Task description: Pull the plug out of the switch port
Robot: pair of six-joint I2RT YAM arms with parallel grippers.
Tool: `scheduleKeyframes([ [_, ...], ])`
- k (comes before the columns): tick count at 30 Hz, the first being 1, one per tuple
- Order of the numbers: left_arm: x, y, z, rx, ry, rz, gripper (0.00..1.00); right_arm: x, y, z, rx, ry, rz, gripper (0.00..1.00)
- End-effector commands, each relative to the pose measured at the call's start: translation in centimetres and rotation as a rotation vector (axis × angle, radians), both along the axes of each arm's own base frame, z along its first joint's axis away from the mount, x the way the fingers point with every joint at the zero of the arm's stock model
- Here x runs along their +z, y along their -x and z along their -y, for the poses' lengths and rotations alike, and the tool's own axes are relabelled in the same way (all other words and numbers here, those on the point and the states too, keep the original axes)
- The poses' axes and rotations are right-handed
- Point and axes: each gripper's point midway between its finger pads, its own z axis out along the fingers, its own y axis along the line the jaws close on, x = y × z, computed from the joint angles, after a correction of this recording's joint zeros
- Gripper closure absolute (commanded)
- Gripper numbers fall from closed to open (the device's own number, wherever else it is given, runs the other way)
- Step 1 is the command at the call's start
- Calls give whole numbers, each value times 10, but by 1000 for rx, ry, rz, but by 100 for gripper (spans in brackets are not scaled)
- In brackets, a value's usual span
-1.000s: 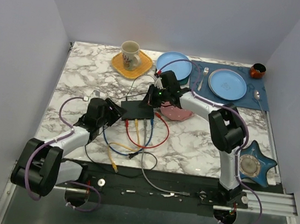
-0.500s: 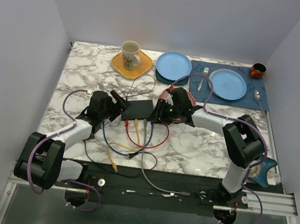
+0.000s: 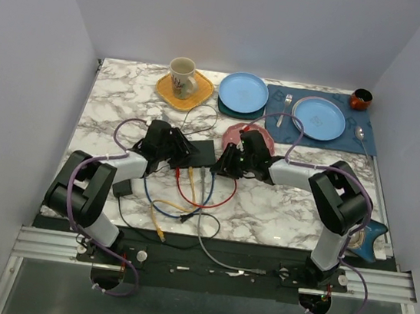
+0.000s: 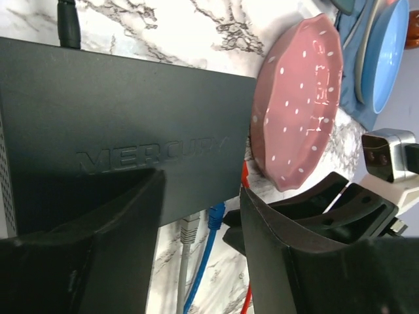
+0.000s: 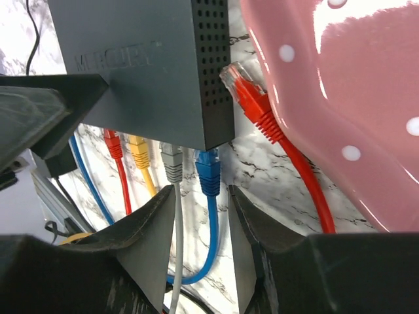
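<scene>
**Top external view.** The switch [image 3: 199, 151] lies flat near the centre of the table [image 3: 116, 102]. Its port edge faces 6 o'clock, where a fan of coloured cables [image 3: 204, 191] leaves it. The left end effector [image 3: 184, 157] meets the switch from 9 o'clock, and the right end effector [image 3: 221, 166] sits at its 4 o'clock corner. A pink dotted plate [image 3: 268, 141] lies just beside the switch at 2 o'clock, partly hidden by the right arm.

**Left wrist view.** The left end effector's jaws stand moderately wide. One finger [image 4: 91, 248] overlaps the lettered top of the switch, and the other lies off the port edge toward 4 o'clock. Whether either pad presses on the box cannot be told. Between the fingers, a grey plug [image 4: 188, 230] and a blue plug [image 4: 215, 213] sit in the port edge. The plate stands at 3 o'clock of the switch.

**Right wrist view.** The right end effector's jaws are narrow but not closed. The grey and blue cables run down through the gap, the grey one close against the 9 o'clock finger. Their two plugs sit just beyond the fingertips at 12 o'clock. A red plug [image 5: 111, 140] and a yellow plug [image 5: 139, 154] occupy ports further toward 9 o'clock. A loose red plug [image 5: 243, 88] lies outside any port, along the switch's vented side and against the plate's rim.
</scene>
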Motion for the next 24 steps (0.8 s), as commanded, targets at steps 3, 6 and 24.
scheduleKeyframes([
  [3, -5, 1, 7, -43, 13, -3, 41, -11, -15, -4, -86, -51, -15, 55],
  [6, -7, 1, 7, -43, 8, -10, 41, -13, -17, -6, -110, -84, -29, 55],
  [24, -19, 4, 5, -41, 7, -44, 41, -19, -22, 7, -208, -256, -80, 62],
])
